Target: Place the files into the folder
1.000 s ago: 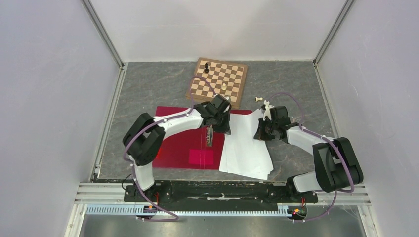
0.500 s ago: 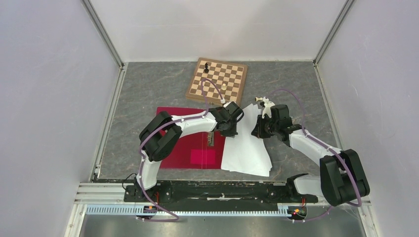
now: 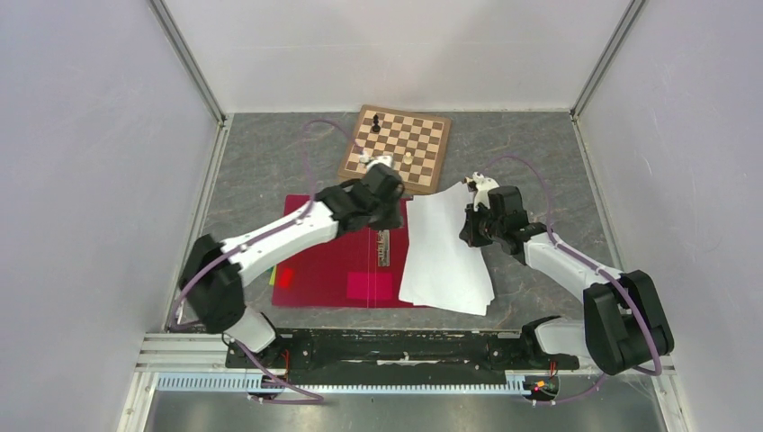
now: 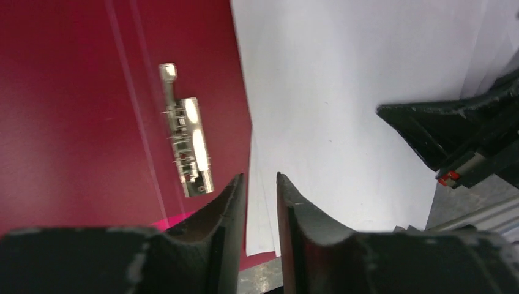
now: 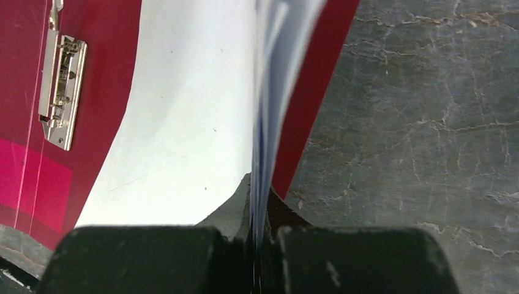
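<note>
Grey marbled table (image 3: 270,162) fills the overhead view, with pale walls on three sides. A wooden chessboard (image 3: 396,144) sits by the middle of the far edge. The folder (image 3: 333,261) lies open and flat between the table's centre and the near edge. The files (image 3: 445,261) are spread over the folder's right half, toward the right edge. The left gripper (image 3: 389,214) hangs over the folder's far part, near the metal clip (image 3: 384,247). The right gripper (image 3: 470,227) is at the sheets' right edge, which is raised off the table.

From the left wrist, the left gripper (image 4: 260,180) has its jaws almost together. Only a thin slit shows between them, with nothing in it. It hangs above the line where the files (image 4: 343,92) meet the folder (image 4: 92,92), just beside the metal clip (image 4: 186,147).

From the right wrist, the right gripper (image 5: 260,199) is clamped on the files (image 5: 183,122). The pinched edge rises blurred between its fingers. Below lie the folder (image 5: 327,73), the metal clip (image 5: 61,86) and bare table (image 5: 428,122).
</note>
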Controlling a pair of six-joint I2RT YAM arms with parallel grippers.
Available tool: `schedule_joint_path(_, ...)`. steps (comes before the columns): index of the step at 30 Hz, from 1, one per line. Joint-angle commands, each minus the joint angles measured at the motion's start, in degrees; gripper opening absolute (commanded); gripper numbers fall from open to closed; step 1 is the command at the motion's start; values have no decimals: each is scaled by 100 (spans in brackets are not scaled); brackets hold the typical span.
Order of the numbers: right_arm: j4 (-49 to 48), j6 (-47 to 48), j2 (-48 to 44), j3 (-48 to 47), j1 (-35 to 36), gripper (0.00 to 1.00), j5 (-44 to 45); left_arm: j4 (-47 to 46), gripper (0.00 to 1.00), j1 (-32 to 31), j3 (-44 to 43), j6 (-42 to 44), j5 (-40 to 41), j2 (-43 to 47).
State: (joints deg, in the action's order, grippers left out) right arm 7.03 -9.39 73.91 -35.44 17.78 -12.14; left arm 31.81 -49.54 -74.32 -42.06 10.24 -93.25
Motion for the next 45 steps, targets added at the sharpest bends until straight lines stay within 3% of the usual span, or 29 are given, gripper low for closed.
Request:
schedule_joint_path(1, -280, 205, -118, -228, 176, 0, 59, 71, 29, 691, 932, 66, 24, 549)
schedule_joint_path(10, -899, 113, -441, -3, 281, 0, -391, -604, 2, 1078, 1551, -289, -281, -180)
schedule_joint_path(28, -2258, -880, 3, 556, 278, 0, -860, -1221, 2, 1034, 1886, -698, -688, -747)
schedule_joint_path(45, -1858, -616, 669, 201, 297, 0, -763, -1229, 2, 920, 1878, -739, -775, -774)
